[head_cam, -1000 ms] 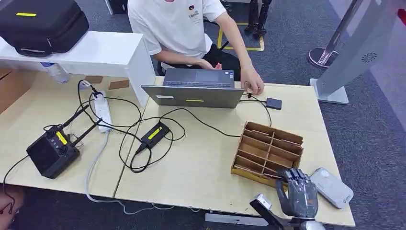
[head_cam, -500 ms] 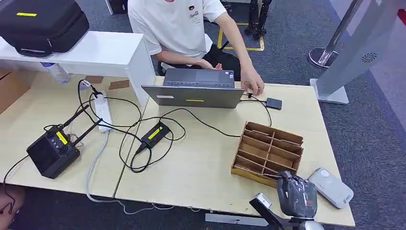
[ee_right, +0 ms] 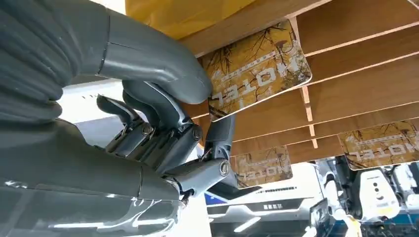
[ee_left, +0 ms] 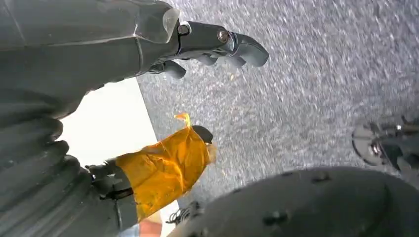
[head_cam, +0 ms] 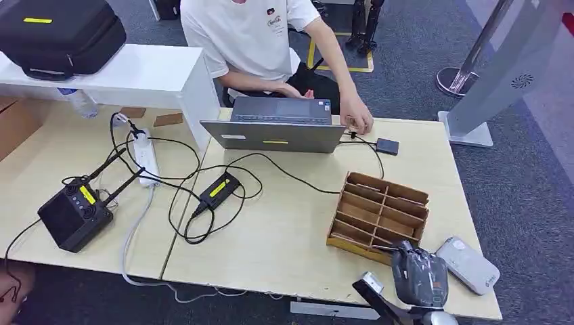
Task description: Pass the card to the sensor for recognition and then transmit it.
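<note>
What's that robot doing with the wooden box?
The robot's right hand is at the near edge of the wooden card rack on the table, pinching a hotel key card between thumb and fingers. More cards sit in the slots. The white card reader lies just right of the hand. The left hand hangs over the floor. A person sits at a laptop.

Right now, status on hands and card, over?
Right hand pinching a hotel card at the wooden rack. Left hand hanging over the floor, holding nothing. Card not lifted clear; sensor beside rack, unobstructed.
</note>
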